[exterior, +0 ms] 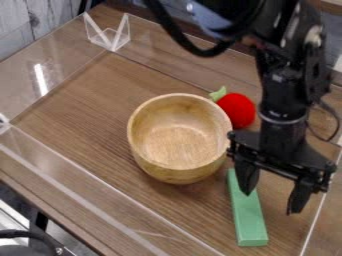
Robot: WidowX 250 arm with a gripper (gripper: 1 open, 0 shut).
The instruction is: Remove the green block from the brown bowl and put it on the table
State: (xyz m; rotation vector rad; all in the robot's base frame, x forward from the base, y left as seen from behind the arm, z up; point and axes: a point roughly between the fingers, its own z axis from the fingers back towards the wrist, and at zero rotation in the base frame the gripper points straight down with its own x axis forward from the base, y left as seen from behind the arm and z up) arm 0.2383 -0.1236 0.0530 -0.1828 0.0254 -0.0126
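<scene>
Green block [247,216] lies flat on the table [94,110], near the front right corner, long axis running roughly front to back. Its upper end sits just beside the brown bowl [177,137], at the bowl's right front side; whether they touch cannot be told. The bowl stands upright near the table's middle, its inside showing only bare wood grain. A red round fruit [238,106] with a small green tip rests behind the bowl's right rim, close against it.

Gripper [274,186] hangs over the block's upper end, pointing nearly straight down, jaws spread wide with the left finger over it and the other well to its right. Nothing is between the fingers; the block lies free beneath them. Low clear acrylic walls [54,60] edge the table.
</scene>
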